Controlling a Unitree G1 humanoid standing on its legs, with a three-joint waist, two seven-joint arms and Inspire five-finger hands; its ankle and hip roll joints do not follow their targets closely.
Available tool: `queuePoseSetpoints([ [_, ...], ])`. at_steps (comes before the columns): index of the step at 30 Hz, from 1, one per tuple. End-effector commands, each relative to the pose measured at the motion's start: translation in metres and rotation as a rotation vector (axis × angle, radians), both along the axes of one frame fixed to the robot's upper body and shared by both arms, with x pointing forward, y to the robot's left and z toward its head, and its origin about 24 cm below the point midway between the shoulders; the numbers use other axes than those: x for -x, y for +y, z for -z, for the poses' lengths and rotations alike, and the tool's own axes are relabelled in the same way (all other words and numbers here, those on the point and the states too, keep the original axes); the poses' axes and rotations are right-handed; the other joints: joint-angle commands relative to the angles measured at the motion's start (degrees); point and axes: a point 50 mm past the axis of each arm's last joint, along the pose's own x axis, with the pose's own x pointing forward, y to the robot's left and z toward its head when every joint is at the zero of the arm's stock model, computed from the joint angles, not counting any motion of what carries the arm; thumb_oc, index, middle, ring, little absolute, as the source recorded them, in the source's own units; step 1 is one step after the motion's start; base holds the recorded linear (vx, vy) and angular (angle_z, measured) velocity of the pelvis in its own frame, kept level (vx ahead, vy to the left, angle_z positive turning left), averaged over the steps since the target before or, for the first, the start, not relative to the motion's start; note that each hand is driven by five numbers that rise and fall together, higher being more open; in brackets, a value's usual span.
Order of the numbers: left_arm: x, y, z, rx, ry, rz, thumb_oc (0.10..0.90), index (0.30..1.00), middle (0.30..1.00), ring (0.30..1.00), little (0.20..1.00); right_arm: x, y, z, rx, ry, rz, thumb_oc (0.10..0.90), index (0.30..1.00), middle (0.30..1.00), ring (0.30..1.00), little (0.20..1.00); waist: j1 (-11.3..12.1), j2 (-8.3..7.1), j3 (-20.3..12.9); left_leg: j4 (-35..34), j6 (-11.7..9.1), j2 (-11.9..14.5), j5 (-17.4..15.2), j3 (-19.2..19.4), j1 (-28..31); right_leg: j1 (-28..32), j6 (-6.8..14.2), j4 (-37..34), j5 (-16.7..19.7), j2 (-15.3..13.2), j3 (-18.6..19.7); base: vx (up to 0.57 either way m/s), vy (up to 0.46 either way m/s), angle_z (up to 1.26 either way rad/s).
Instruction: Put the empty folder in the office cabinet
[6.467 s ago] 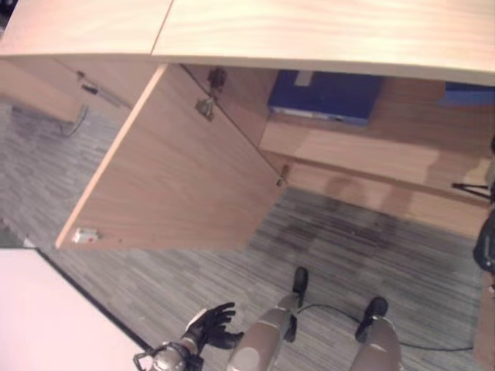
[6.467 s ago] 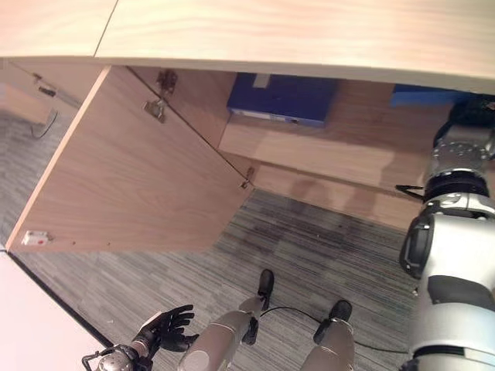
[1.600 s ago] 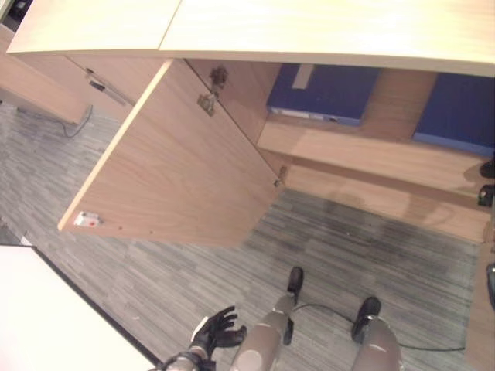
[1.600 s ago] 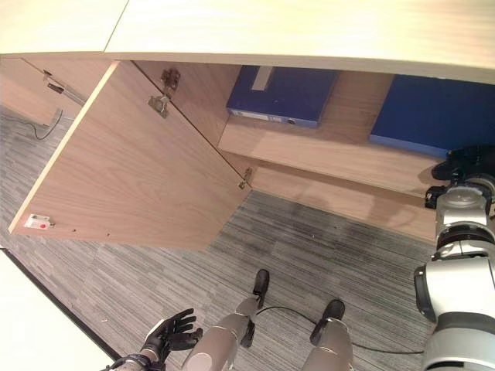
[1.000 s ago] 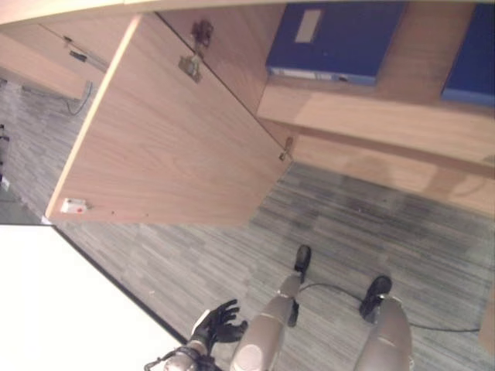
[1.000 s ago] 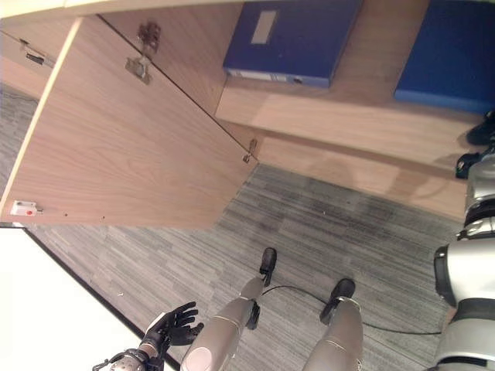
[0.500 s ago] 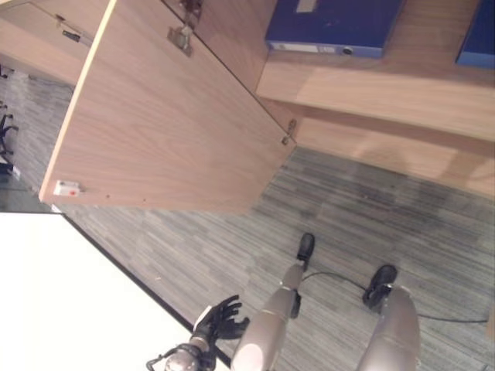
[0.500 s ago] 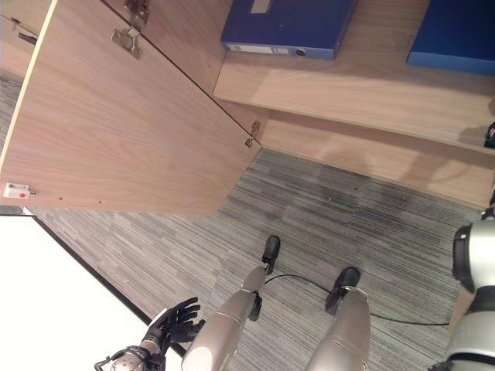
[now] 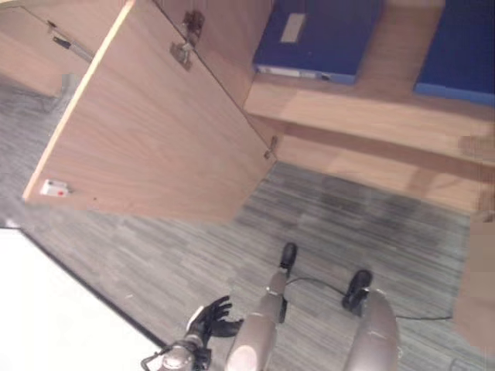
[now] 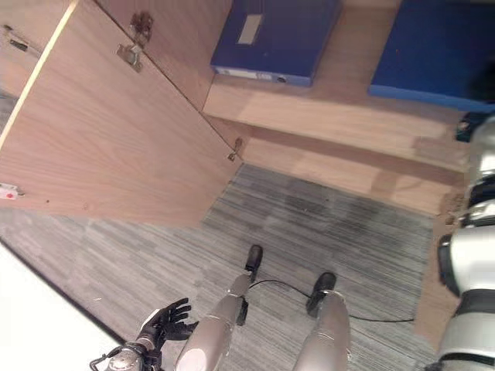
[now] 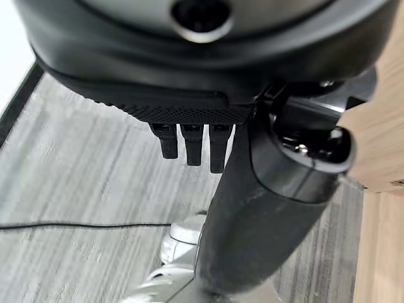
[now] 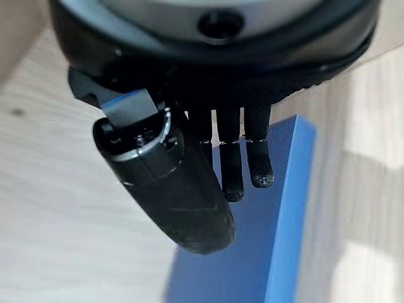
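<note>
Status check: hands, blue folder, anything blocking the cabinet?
Left hand open, low over the carpet. Right hand closed above the flat blue folder lying on the wooden cabinet shelf. Cabinet door open, no obstruction.

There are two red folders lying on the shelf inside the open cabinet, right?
Not red. The right eye view shows both are blue: one folder with a pale label and a second folder to its right, lying on the shelf of the cabinet, whose door is open.
</note>
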Motion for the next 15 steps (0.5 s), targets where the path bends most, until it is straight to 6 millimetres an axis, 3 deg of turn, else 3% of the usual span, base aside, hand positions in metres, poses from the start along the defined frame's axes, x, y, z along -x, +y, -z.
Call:
queuePoseSetpoints([
  [1,-0.003,0.001,0.004,-0.028,0.026,-0.02,0.8,0.9,0.9,0.9,0.9,0.008,0.002,-0.015,0.053,-0.148,-0.011,0.4,0.3,0.3,0.3,0.3,1.16,-1.64,-2.23,-4.14,-0.03,-1.09,-9.42,0.17,13.06,10.81,4.61,-13.95,2.51,3.11,1.05,0.14,0.045,-0.01],
  [2,-0.003,-0.003,0.005,-0.017,0.034,-0.043,0.8,0.9,0.9,0.9,0.9,-0.001,0.022,0.028,-0.019,-0.11,-0.068,0.4,0.3,0.3,0.3,0.3,0.39,-2.51,-2.92,-4.14,0.2,-0.93,-9.86,0.52,14.79,13.58,4.86,-15.78,3.28,3.79,1.17,0.09,0.029,0.15],
  [3,-0.003,-0.003,0.006,-0.018,0.034,-0.043,0.8,0.9,0.9,0.9,0.9,-0.001,0.022,0.029,-0.02,-0.11,-0.067,0.4,0.3,0.3,0.3,0.3,0.43,-2.53,-2.91,-4.14,0.2,-0.91,-9.87,0.51,14.84,13.66,4.86,-15.84,3.3,3.81,1.16,0.07,0.052,0.03],
  [4,-0.005,-0.007,0.006,-0.009,0.031,-0.063,0.8,0.9,0.9,0.9,0.9,-0.002,0.039,0.074,-0.109,-0.062,-0.111,0.4,0.3,0.3,0.3,0.3,-0.38,-3.2,-3.65,-4.14,0.43,-0.73,-10.52,1.19,16.21,15.56,5.17,-17.52,3.96,4.2,1.46,0.02,0.057,-0.07],
  [5,-0.007,-0.008,0.006,-0.004,0.029,-0.079,0.8,0.9,0.9,0.9,0.9,-0.001,0.047,0.094,-0.154,-0.041,-0.13,0.4,0.3,0.3,0.3,0.3,-0.92,-3.45,-4.19,-4.14,0.68,-0.76,-10.4,1.55,16.42,16.3,5.3,-18.64,4.71,4.42,1.48,0.03,0.057,-0.13],
  [6,-0.005,-0.007,0.006,-0.009,0.033,-0.079,0.8,0.9,0.9,0.9,0.9,0.0,0.047,0.097,-0.158,-0.037,-0.129,0.4,0.3,0.3,0.3,0.3,-0.81,-3.62,-4.22,-4.14,0.69,-0.69,-10.46,1.59,16.69,16.74,5.31,-19.05,4.88,4.56,1.46,0.03,0.063,-0.16],
  [7,-0.006,-0.003,0.006,-0.013,0.039,-0.128,0.8,0.9,0.9,0.9,0.9,0.007,0.063,0.135,-0.222,0.018,-0.168,0.4,0.3,0.3,0.3,0.3,-1.76,-4.75,-5.3,-4.14,0.87,-0.55,-10.85,2.37,17.41,18.47,5.6,-21.28,5.65,5.27,2.0,0.03,0.029,-0.14],
  [8,-0.006,-0.003,0.007,-0.013,0.039,-0.127,0.8,0.9,0.9,0.9,0.9,0.007,0.064,0.135,-0.223,0.019,-0.167,0.4,0.3,0.3,0.3,0.3,-1.71,-4.76,-5.31,-4.14,0.87,-0.53,-10.86,2.39,17.46,18.55,5.6,-21.38,5.7,5.31,2.0,0.05,0.081,-0.16],
  [9,-0.005,-0.001,0.007,-0.012,0.046,-0.168,0.8,0.9,0.9,0.9,0.9,0.017,0.082,0.174,-0.31,0.074,-0.196,0.4,0.3,0.3,0.3,0.3,-2.6,-5.86,-6.48,-4.14,1.12,-0.5,-11.44,3.41,18.81,20.38,5.86,-23.32,6.49,5.65,2.57,0.02,0.053,-0.16],
  [10,-0.005,-0.001,0.008,-0.012,0.047,-0.168,0.8,0.9,0.9,0.9,0.9,0.017,0.082,0.174,-0.311,0.075,-0.195,0.4,0.3,0.3,0.3,0.3,-2.57,-5.88,-6.46,-4.14,1.12,-0.49,-11.45,3.43,18.88,20.47,5.87,-23.4,6.53,5.67,2.58,0.04,0.089,-0.2],
  [11,-0.005,-0.005,0.009,-0.014,0.056,-0.183,0.8,0.9,0.9,0.9,0.9,0.03,0.097,0.204,-0.368,0.131,-0.222,0.4,0.3,0.3,0.3,0.3,-3.43,-7.04,-7.43,-4.14,1.3,-0.58,-12.08,4.3,20.03,21.91,5.99,-24.84,6.98,5.94,3.08,0.02,0.037,-0.21],
  [12,-0.004,-0.004,0.01,-0.016,0.058,-0.183,0.8,0.9,0.9,0.9,0.9,0.031,0.098,0.205,-0.369,0.134,-0.222,0.4,0.3,0.3,0.3,0.3,-3.39,-7.12,-7.45,-4.14,1.32,-0.57,-12.12,4.36,20.2,22.16,6.01,-25.06,7.07,5.99,3.12,0.04,0.084,-0.35],
  [13,-0.004,-0.008,0.01,-0.012,0.065,-0.195,0.8,0.9,0.9,0.9,0.9,0.044,0.116,0.232,-0.42,0.197,-0.265,0.4,0.3,0.3,0.3,0.3,-4.32,-8.02,-8.38,-4.14,1.6,-0.72,-12.65,5.23,21.02,23.47,6.17,-26.39,7.52,6.22,3.6,0.04,0.074,-0.38],
  [14,-0.005,-0.007,0.01,-0.014,0.067,-0.211,0.8,0.9,0.9,0.9,0.9,0.051,0.121,0.243,-0.437,0.231,-0.276,0.532,0.498,0.498,0.498,0.498,-4.7,-8.34,-8.99,-4.14,1.73,-0.76,-12.94,5.64,21.63,24.15,6.22,-26.89,7.77,6.24,3.78,0.04,0.075,-0.36],
  [15,-0.004,-0.007,0.011,-0.015,0.068,-0.211,0.8,0.9,0.9,0.9,0.9,0.051,0.121,0.243,-0.438,0.232,-0.277,0.59,0.585,0.585,0.585,0.585,-4.68,-8.37,-9.01,-4.14,1.74,-0.75,-12.97,5.69,21.71,24.25,6.24,-26.98,7.81,6.26,3.82,0.06,0.082,-0.29],
])
